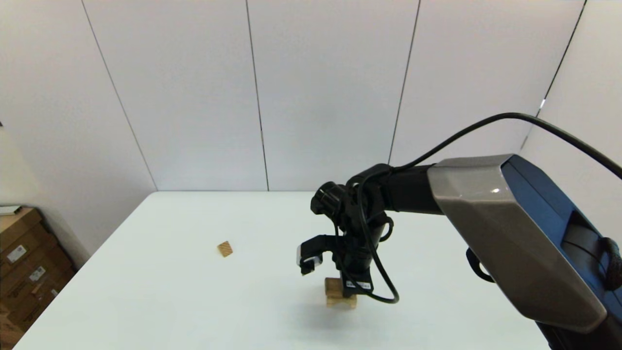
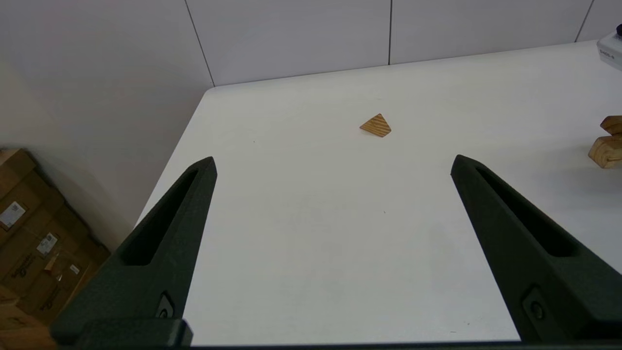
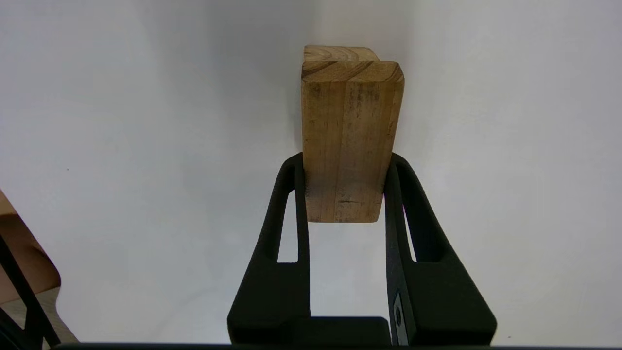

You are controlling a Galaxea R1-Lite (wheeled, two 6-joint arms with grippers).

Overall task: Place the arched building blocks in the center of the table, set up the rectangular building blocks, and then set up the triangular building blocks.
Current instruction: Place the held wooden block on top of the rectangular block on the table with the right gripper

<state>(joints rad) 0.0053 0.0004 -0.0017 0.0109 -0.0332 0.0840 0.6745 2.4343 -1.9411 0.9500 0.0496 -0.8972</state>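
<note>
Right gripper (image 3: 346,160) has its jaws clamped on the rectangular block (image 3: 347,141), holding it over the arched block (image 1: 341,301) near the middle of the counter (image 1: 194,301); whether the slab already touches the arch you can't tell from these views. Step in hand looks like seating the slab on the arch; lower slow and straight, keep it level, square it over the arch before you let go; release only once it's resting, then lift straight up so you don't drag it off. Triangular block (image 2: 376,125) lies alone on the counter's left side, well apart. Left gripper (image 2: 333,163) hangs over the left part of the counter, jaws wide apart, idle.
</note>
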